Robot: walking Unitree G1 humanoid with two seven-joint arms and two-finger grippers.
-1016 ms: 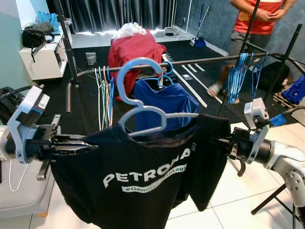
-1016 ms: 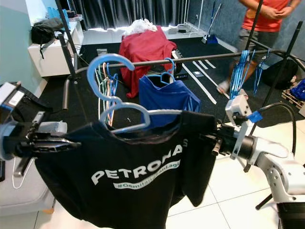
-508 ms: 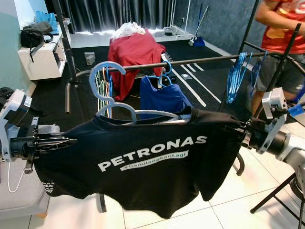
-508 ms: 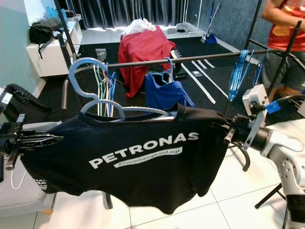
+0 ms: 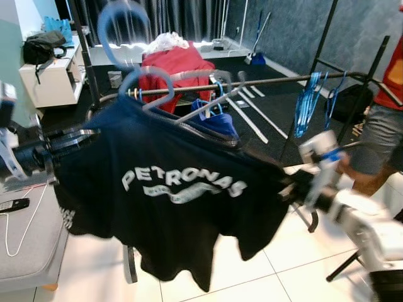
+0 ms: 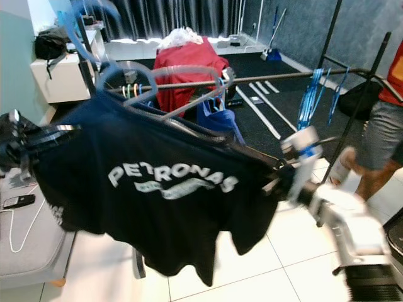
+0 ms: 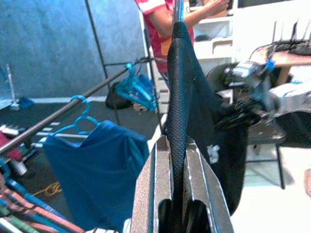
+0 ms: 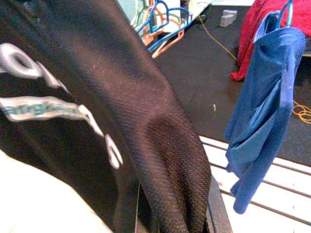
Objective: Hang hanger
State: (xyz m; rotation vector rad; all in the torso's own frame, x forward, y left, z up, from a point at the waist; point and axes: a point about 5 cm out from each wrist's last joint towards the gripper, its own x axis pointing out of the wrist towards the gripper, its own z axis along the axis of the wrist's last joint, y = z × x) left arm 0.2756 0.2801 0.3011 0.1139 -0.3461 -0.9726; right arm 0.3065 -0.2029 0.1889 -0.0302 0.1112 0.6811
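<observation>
Two pincers carry one black shirt (image 5: 182, 189) on a pale blue hanger (image 5: 135, 78), stretched between them. In the left eye view the left pincer (image 5: 75, 135) grips the shirt's shoulder edge on the robot's left and sits higher, while the right pincer (image 5: 286, 185) grips the opposite shoulder edge, lower, so the garment slants down toward the right. The hanger's hook (image 5: 119, 28) rises above the collar, near the left end of the rail (image 5: 271, 78) and not yet over it, as far as the blur allows. A blue shirt (image 5: 217, 119) hangs on that rail just behind.

The right eye view shows the same slant, with a person (image 6: 384, 126) standing beside the rack on the right.

In the left wrist view the fingers (image 7: 155, 184) are closed on a fold of black cloth running straight out from them.

In the right wrist view the cloth bunches over the fingers (image 8: 214, 208), which appear clamped on it.

The shirt looks light, soft and limp; only the plastic hanger is stiff. Holding the shoulders taut seems the best way to steer the hook.
</observation>
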